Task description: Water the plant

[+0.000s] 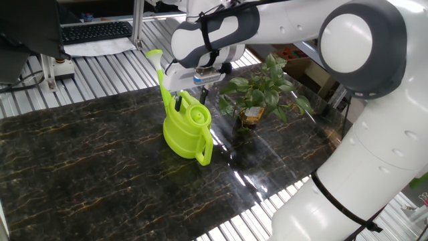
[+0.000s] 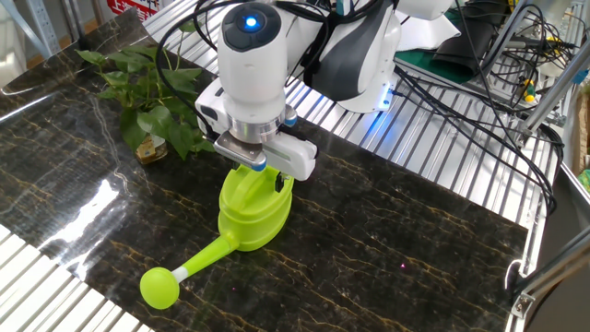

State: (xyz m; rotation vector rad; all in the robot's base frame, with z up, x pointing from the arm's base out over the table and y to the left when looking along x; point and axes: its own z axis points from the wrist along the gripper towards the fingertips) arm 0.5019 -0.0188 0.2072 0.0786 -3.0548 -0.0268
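The plant (image 1: pixel 262 86) is a leafy green houseplant in a small brownish pot (image 1: pixel 252 116) on the dark marble tabletop, right of the lime-green watering can (image 1: pixel 186 130). My gripper (image 1: pixel 191 100) hangs just above the can's top. Its fingers are spread to either side of the handle, open and holding nothing. The can stands upright on the table with its spout pointing away from the plant. In the other fixed view the plant (image 2: pixel 147 92) is at the upper left. There the can (image 2: pixel 253 210) is under my gripper (image 2: pixel 261 171), which hides the can's top.
A keyboard (image 1: pixel 93 30) and papers lie on the slatted metal bench behind the marble top. Cables and equipment (image 2: pixel 479 55) crowd the far side by the robot base. A cardboard box (image 1: pixel 302 67) sits behind the plant.
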